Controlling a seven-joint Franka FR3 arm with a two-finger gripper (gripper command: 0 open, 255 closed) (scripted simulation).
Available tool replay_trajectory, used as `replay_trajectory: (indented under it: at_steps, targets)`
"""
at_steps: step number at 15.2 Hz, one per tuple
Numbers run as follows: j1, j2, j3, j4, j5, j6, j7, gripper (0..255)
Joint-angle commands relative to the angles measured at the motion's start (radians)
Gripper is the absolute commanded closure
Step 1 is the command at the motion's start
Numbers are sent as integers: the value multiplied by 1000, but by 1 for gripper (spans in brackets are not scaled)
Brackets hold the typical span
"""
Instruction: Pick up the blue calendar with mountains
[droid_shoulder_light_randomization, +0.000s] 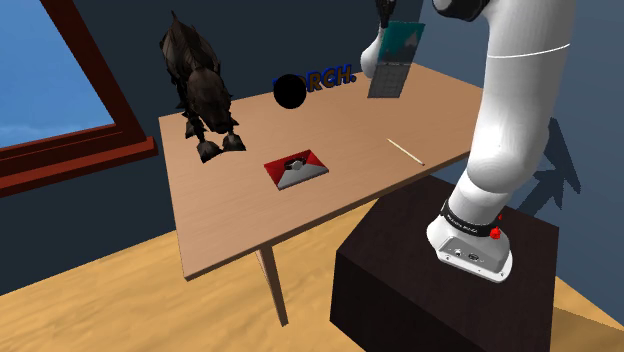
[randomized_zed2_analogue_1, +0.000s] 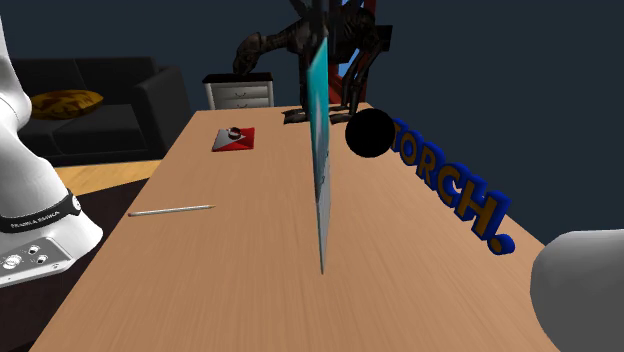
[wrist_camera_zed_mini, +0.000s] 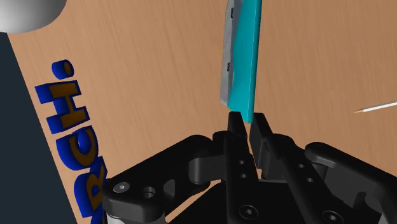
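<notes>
Wrist view shows the jaws clenched on the thin upper edge of the blue calendar (wrist_camera_zed_mini: 248, 57), so it hangs upright over the table (wrist_camera_zed_mini: 146, 70).

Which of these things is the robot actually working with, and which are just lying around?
In the job:
blue-green calendar
black gripper, clasping its edge

Lying about:
dark beast figurine
black ball
blue TORCH letters
red-and-grey flat object
thin stick

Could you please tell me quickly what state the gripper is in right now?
Gripper: closed on the edge of the blue calendar, holding it.
</notes>
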Motion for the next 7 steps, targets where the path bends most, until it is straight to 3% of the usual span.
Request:
replay_trajectory:
  at_steps: [1,7]
  targets:
    - [-7,10,-1,44,6,-34,-6,255]
    - [-33,45,-1,150,27,-107,-24,255]
